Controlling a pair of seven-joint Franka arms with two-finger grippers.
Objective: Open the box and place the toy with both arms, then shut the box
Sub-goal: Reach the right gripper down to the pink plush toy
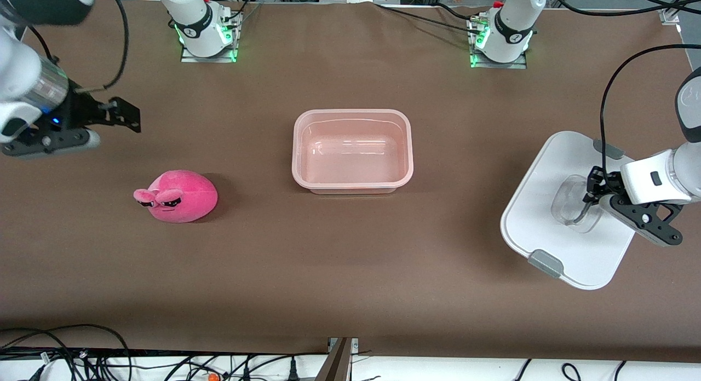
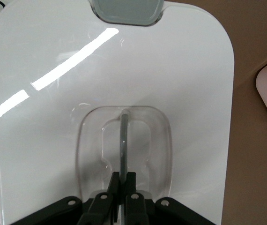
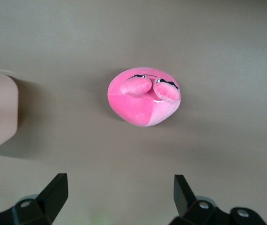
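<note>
Box (image 1: 352,151), translucent pink tub, lidless mid-counter (image 1: 350,271). White lid (image 1: 542,217) with grey clips is held up at left arm's end; left gripper (image 1: 585,208) clamped on its handle (image 2: 123,145). Hot-pink sleepy-eyed toy (image 1: 178,196) at right arm's end; right gripper (image 1: 128,115) fully spread, holding nothing, raised over the counter near the toy.

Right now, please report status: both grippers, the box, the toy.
Left gripper shut on lid handle, lid at left arm's end. Right gripper open above toy. Box open, empty. Nothing blocking.

The box (image 1: 352,151) stands open at the middle of the table (image 1: 350,271). The toy (image 1: 178,196) lies toward the right arm's end, slightly nearer the front camera. The lid (image 1: 553,206) is held above the table at the left arm's end.
</note>
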